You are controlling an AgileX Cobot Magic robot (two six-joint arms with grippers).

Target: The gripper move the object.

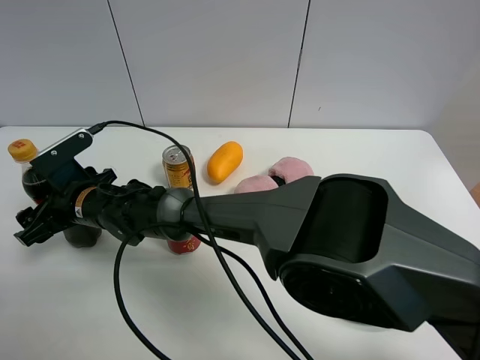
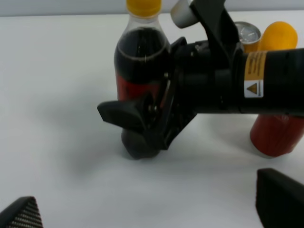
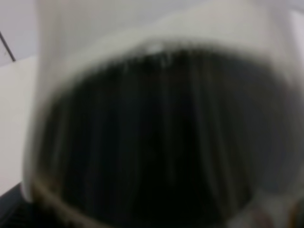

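The cola bottle (image 1: pixel 31 180), clear with dark cola, a red label and a yellow-orange cap, stands at the table's far left. It also shows in the left wrist view (image 2: pixel 140 52). My right gripper (image 1: pixel 31 223) reaches across from the right and is closed around the bottle's lower body. In the left wrist view one black finger (image 2: pixel 122 114) lies across the front of the red label; the other is hidden behind the bottle. The right wrist view is filled by the blurred bottle (image 3: pixel 156 133). My left gripper (image 2: pixel 149 209) is open and empty, short of the bottle.
A gold can (image 1: pixel 178 166) stands behind the right arm and a red can (image 1: pixel 184 244) stands partly under it. An orange mango (image 1: pixel 225 161) and two pink soft items (image 1: pixel 274 176) lie mid-table. Black cables trail toward the front edge.
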